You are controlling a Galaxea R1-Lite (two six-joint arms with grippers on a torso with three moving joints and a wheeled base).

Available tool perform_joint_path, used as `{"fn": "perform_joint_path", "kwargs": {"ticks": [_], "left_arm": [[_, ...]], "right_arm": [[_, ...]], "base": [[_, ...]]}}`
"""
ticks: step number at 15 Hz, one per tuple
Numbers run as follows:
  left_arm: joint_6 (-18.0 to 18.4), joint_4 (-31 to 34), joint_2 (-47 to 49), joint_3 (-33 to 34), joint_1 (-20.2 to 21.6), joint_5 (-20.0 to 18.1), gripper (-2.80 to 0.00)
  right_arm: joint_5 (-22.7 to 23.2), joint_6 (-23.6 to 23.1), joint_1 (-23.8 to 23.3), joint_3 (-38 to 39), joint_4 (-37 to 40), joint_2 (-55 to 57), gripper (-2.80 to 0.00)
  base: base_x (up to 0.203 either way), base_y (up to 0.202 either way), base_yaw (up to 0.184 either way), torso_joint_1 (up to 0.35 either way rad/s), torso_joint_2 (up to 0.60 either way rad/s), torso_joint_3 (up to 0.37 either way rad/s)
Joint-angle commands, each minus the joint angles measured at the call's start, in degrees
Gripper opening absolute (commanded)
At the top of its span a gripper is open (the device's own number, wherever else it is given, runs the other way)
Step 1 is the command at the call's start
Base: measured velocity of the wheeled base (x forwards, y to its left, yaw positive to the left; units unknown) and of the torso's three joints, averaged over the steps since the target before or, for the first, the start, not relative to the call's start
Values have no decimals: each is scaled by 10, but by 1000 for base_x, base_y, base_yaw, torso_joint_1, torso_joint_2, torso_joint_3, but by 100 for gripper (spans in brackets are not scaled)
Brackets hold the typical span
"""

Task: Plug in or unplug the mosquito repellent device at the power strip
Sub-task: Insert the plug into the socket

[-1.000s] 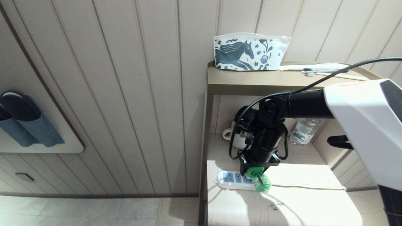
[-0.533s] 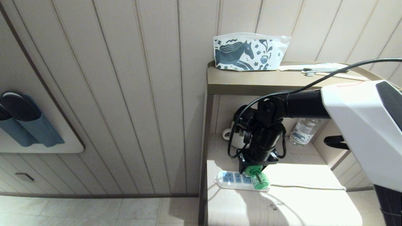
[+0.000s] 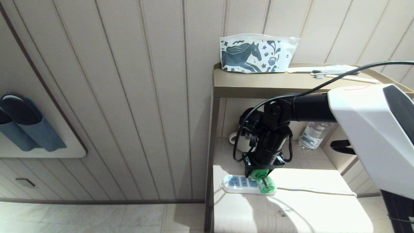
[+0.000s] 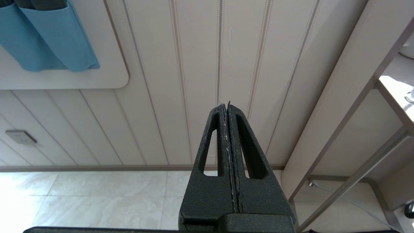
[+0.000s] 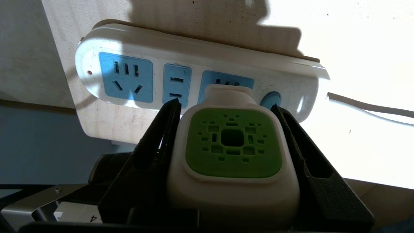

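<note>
On the lower shelf [image 3: 291,207] of the beige stand we saw the power strip [image 3: 237,184] lying flat near the shelf's left edge, its white cord [image 3: 317,191] trailing off to the right. Our right tool [image 3: 260,176] reached down over the strip's right end and pinched the mosquito repellent device [image 5: 231,155] by its white sides, one black finger [image 5: 155,142] on each flank. The device's plug end sat against the rightmost light-blue socket face, beside the round blue button [image 5: 271,99]; whether the pins were fully seated we could not tell. Farther back on the shelf stood a white mug [image 3: 239,142] and a clear water bottle [image 3: 312,136]. A horse-print pouch [image 3: 257,53] rested on the stand's top. Our left tool [image 4: 228,108], pressed together, hung apart from the stand, facing the panelled wall [image 4: 194,64].
</note>
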Motion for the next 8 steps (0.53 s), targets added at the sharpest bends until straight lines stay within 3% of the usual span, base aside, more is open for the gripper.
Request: {"fn": "perform_joint_path", "kwargs": {"ticks": [1,8], "left_arm": [[0,0,1,0,0,1,-280],[0,0,1,0,0,0,-280]], "right_arm": [[1,1,1,13,3,-4,-280],[2,2,0,29,-6,2,-280]], "base": [[0,0,0,0,0,0],[0,0,0,0,0,0]]}}
